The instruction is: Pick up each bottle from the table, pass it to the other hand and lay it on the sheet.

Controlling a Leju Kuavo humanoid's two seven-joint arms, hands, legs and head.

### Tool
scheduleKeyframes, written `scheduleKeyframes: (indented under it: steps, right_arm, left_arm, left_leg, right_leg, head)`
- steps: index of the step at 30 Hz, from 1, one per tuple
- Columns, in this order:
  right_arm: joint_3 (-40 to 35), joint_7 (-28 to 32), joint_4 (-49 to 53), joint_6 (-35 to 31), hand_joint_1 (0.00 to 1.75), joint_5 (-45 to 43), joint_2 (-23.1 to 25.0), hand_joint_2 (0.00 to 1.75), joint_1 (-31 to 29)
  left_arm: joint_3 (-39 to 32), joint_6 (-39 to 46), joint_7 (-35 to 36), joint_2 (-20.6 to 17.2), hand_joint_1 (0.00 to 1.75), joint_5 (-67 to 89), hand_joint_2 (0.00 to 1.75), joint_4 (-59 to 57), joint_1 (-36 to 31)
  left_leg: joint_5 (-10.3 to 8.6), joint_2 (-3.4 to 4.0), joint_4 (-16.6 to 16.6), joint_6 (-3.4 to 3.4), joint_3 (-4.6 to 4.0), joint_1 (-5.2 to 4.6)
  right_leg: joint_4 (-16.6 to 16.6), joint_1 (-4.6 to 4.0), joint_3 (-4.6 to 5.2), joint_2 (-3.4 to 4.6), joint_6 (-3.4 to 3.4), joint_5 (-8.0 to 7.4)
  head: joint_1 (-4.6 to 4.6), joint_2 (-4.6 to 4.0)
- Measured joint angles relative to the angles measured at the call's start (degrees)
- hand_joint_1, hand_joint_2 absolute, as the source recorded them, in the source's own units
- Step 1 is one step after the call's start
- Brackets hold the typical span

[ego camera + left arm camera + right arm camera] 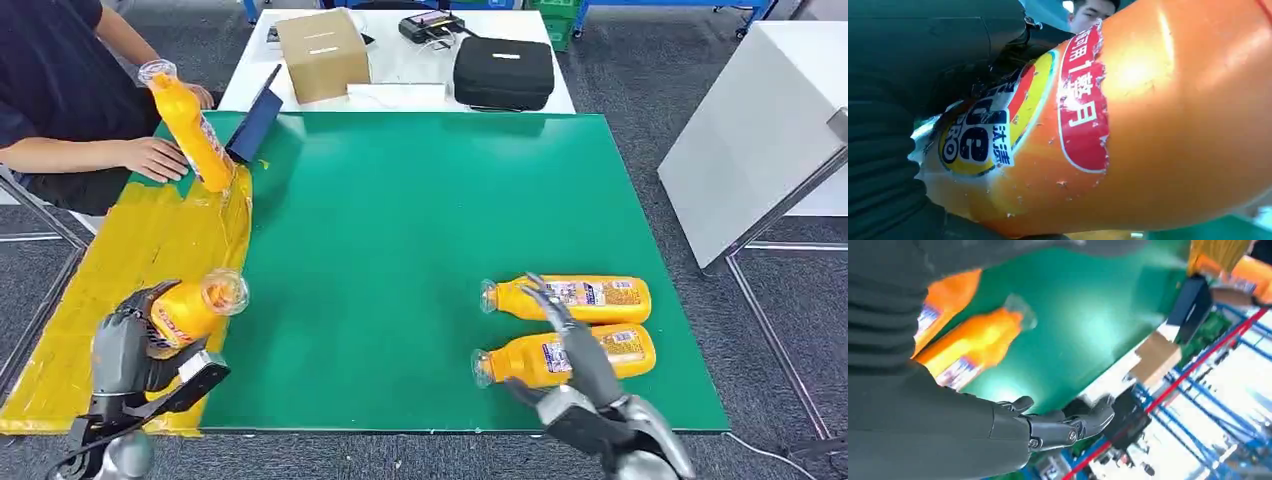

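My left hand (140, 350) grips an orange bottle (195, 305) over the yellow sheet (130, 260) at the table's left; its clear cap points toward the green mat. The left wrist view shows that bottle's label (1013, 125) close up, inside my hand (908, 125). Two more orange bottles (580, 298) (590, 355) lie side by side on the green mat at the front right. My right hand (590, 390) hovers over the nearer one with fingers spread, holding nothing. In the right wrist view these bottles (973, 340) lie beyond my open hand (1058, 427).
A person at the far left is beside a fourth orange bottle (190, 125) standing on the sheet's far end. Beyond the green mat (440, 220) stand a cardboard box (322, 52), a black case (503, 72) and a dark tablet (255, 125). A white table (750, 120) stands to the right.
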State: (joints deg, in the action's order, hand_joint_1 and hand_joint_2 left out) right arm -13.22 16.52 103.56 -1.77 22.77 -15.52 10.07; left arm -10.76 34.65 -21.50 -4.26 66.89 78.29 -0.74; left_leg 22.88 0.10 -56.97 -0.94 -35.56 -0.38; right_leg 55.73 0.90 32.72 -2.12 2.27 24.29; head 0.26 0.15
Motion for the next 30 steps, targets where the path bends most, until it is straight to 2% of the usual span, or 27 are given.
scheduleKeyframes:
  steps: [5,9,14,21,22,23,30]
  right_arm:
    - [6.8,0.7,3.9,3.7,0.0,-4.2,-3.6,0.0,2.7]
    - [9.7,1.1,5.1,5.4,0.0,-4.6,-4.3,0.0,3.2]
    - [11.2,1.4,5.3,6.6,0.0,-4.0,-4.5,0.0,2.9]
    - [11.8,1.4,5.4,6.6,0.0,-4.0,-4.6,0.0,2.9]
    - [11.9,1.4,5.4,6.6,0.0,-4.0,-4.6,0.0,2.9]
    - [12.0,1.4,5.4,6.6,0.0,-4.0,-4.6,0.0,2.9]
    - [12.0,1.0,5.1,7.3,0.0,-3.9,-4.9,0.0,0.6]
  left_arm:
    - [-0.7,1.9,6.6,-2.4,1.75,13.9,1.75,-5.7,-0.3]
    - [-0.6,-0.1,8.1,-3.5,1.75,17.0,1.75,-9.4,-0.7]
    - [1.8,-3.2,10.6,-6.1,1.75,22.6,1.75,-13.6,-2.3]
    - [3.0,-3.2,10.9,-7.1,1.75,23.0,1.75,-15.4,-3.2]
    - [3.2,-3.2,10.9,-7.1,0.0,23.0,1.75,-15.5,-3.3]
    - [3.3,-3.2,10.9,-7.2,0.0,23.0,0.0,-15.7,-3.4]
    - [6.6,-4.9,11.8,-9.0,0.0,21.3,0.0,-17.3,-4.4]
  left_leg:
    - [-0.01,0.02,0.0,0.0,0.0,0.0]
    - [-0.03,0.03,0.0,-0.02,0.01,-0.01]
    - [-0.03,0.02,0.0,-0.02,0.14,-0.02]
    - [-0.03,0.01,0.0,0.0,0.29,0.01]
    - [-0.03,0.01,0.0,0.0,0.31,0.02]
    - [-0.03,0.01,0.0,0.01,0.34,0.02]
    - [-0.08,0.02,0.0,0.03,0.45,0.04]
  right_leg:
    - [0.0,0.0,0.02,0.02,0.0,-0.02]
    - [0.0,0.01,0.0,0.02,0.01,-0.03]
    - [0.0,0.02,-0.17,0.02,0.01,-0.03]
    - [0.0,-0.01,-0.3,0.02,0.01,-0.02]
    - [0.0,-0.02,-0.32,0.02,0.0,-0.02]
    - [0.0,-0.02,-0.35,0.02,0.0,-0.02]
    - [0.0,-0.03,-0.46,0.02,-0.02,-0.03]
  head:
    - [0.02,0.0]
    - [0.02,0.0]
    - [0.0,0.0]
    - [0.0,0.0]
    - [0.0,0.0]
    - [0.0,0.0]
    - [0.02,0.0]
